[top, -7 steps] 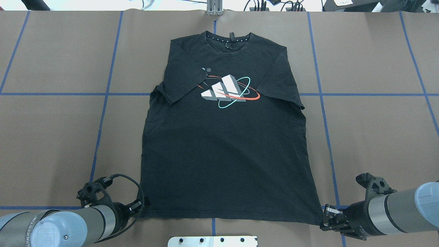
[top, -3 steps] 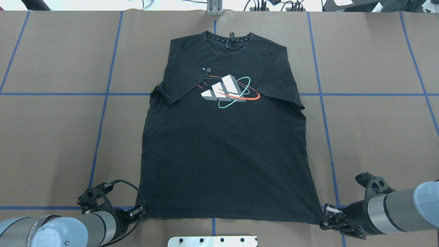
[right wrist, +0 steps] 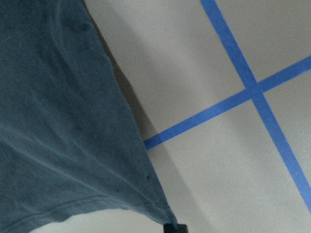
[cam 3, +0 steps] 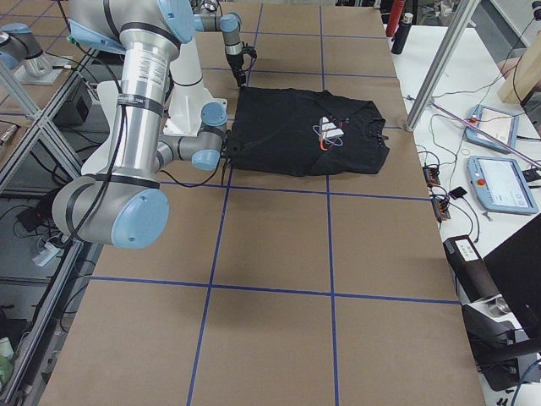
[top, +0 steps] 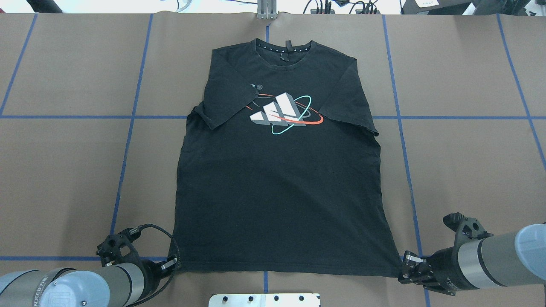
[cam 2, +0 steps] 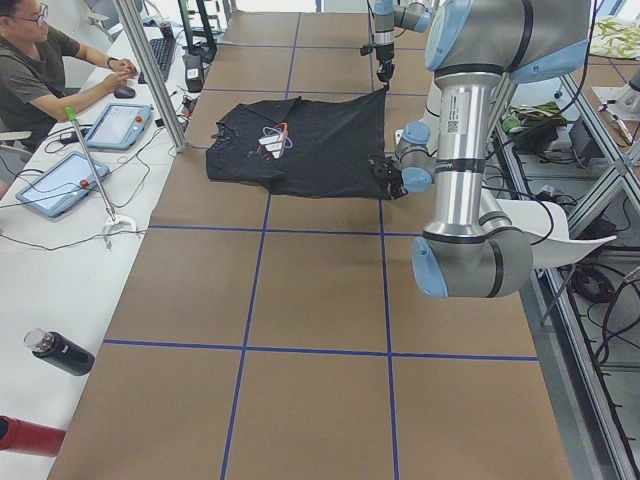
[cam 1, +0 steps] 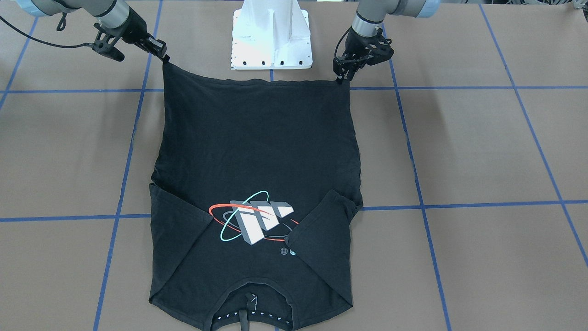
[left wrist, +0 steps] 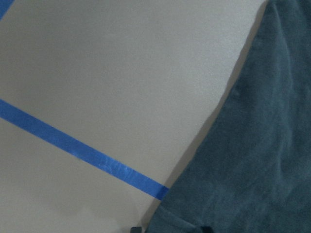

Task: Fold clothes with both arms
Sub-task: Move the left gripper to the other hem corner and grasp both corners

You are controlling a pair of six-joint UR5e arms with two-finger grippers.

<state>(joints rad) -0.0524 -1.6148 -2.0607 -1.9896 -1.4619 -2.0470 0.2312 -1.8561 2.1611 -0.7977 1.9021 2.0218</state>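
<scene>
Black short-sleeved cotton T-shirt (top: 277,192) spread flat, print side up, across the middle of the brown paper-covered table (top: 64,179) gridded with blue tape lines (top: 128,140). Ribbed collar (top: 285,50) at the edge far from the robot, hem nearest the white pedestal base (cam 1: 272,37). White, grey, red-orange and teal orbit logo (top: 283,113) on the chest, overlapped at one end by the sleeve on the robot's left (top: 224,106), folded in across the front. Other sleeve (top: 352,102) slanting down close against the body's side.

Grey jointed left arm with light-blue caps (top: 64,285) low over the near table edge. Small black left gripper (top: 174,264) at the hem corner on that side, fingers still partly open and closing on the cloth, corner between them in the front-facing view. Closing fingers mostly below the frame in the left wrist view: only dark cloth at the right, pale paper and two tape lines.

Grey right arm (top: 490,260) reaching in from the other side. Black right gripper (top: 405,273) clamped on the opposite hem corner. In the right wrist view, cloth narrowing to a tip right at the dark fingertip (right wrist: 174,227) on the bottom edge, with a shadow on the paper beside it.

Hem sloping down from the raised right gripper, slack toward the left one. Rest of the shirt on the paper, smooth but for faint creases.

Seated operator in a dark shirt (cam 2: 30,60) at tablets beside the table in the left side view.
</scene>
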